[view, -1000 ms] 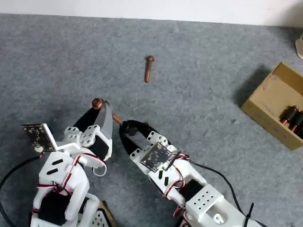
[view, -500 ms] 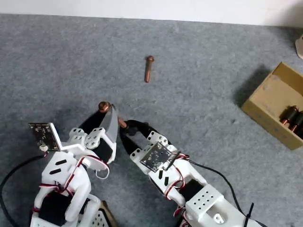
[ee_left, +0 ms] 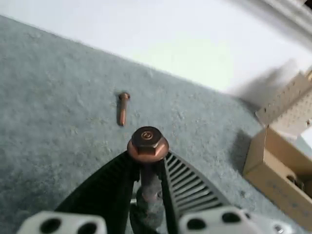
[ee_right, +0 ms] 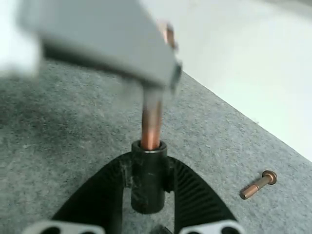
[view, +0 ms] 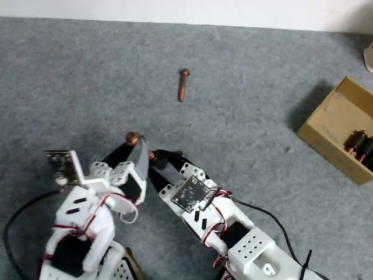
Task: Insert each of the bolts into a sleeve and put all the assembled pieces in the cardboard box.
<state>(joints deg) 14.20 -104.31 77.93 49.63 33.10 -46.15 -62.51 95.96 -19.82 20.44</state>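
My left gripper (ee_left: 148,170) is shut on a copper bolt (ee_left: 147,142), hex head toward the camera; from above the same bolt (view: 133,139) sits at the tips of the left gripper (view: 139,153). My right gripper (ee_right: 148,183) is shut on a black sleeve (ee_right: 147,175), held upright. The bolt's shank (ee_right: 151,124) enters the sleeve's top opening. In the high view the black sleeve (view: 163,157) meets the bolt between the two arms. A second copper bolt (view: 183,84) lies loose on the grey carpet farther back. The cardboard box (view: 326,131) stands at the right edge.
Inside the box lie assembled bolt-and-sleeve pieces (view: 358,144). The loose bolt (ee_left: 123,108) and the box (ee_left: 273,170) also appear in the left wrist view, the bolt (ee_right: 258,184) again in the right wrist view. A pale object (view: 368,57) sits at the far right edge.
The left arm has shifted right and slightly nearer, bringing the bolt's shank into the sleeve. The right arm has kept still.
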